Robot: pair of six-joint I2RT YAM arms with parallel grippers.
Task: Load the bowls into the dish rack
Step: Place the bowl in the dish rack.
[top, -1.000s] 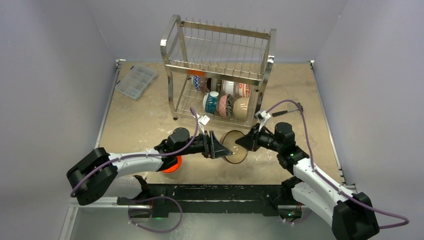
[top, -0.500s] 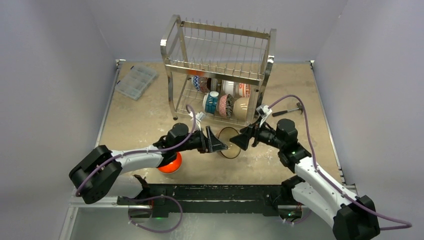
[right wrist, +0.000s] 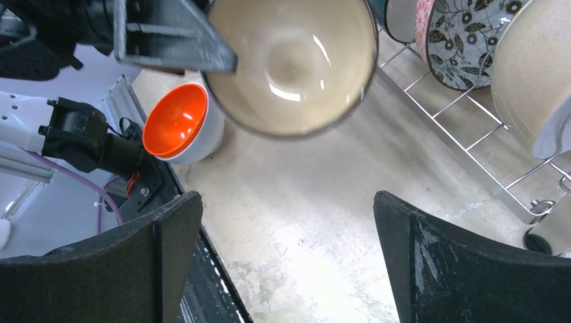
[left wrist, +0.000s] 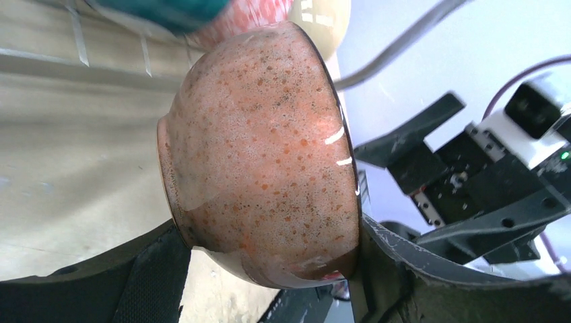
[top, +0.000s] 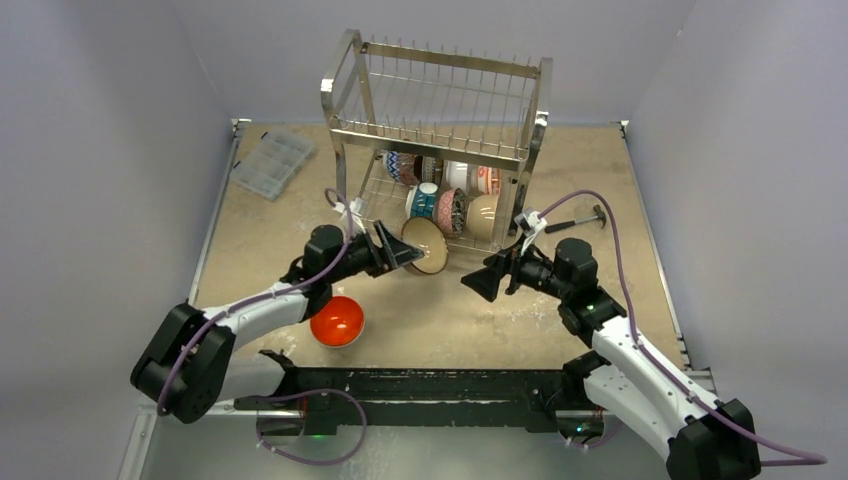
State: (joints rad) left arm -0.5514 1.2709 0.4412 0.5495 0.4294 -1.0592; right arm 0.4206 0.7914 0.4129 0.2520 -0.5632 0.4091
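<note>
Left arm (top: pixel 262 304) stretched to rack (top: pixel 440 100); left tool (top: pixel 405 250) clamped on speckled bowl (top: pixel 429 246) at lower tier front. Right tool (top: pixel 485 275) spread. About seven bowls (top: pixel 452 210) racked, one orange bowl (top: pixel 336 320) by counter's (top: pixel 440 320) near edge.

Cream-lined bowl (right wrist: pixel 296 60), tipped to face the camera, gripped at its left rim by the left gripper (right wrist: pixel 202 47). Below it: right gripper (right wrist: pixel 289 256), jaws wide apart, empty. Lower left: orange bowl (right wrist: pixel 178 124). Right: dish rack (right wrist: pixel 471 145) holding a patterned bowl (right wrist: pixel 464 40) and a tan bowl (right wrist: pixel 532 81) on edge.
</note>
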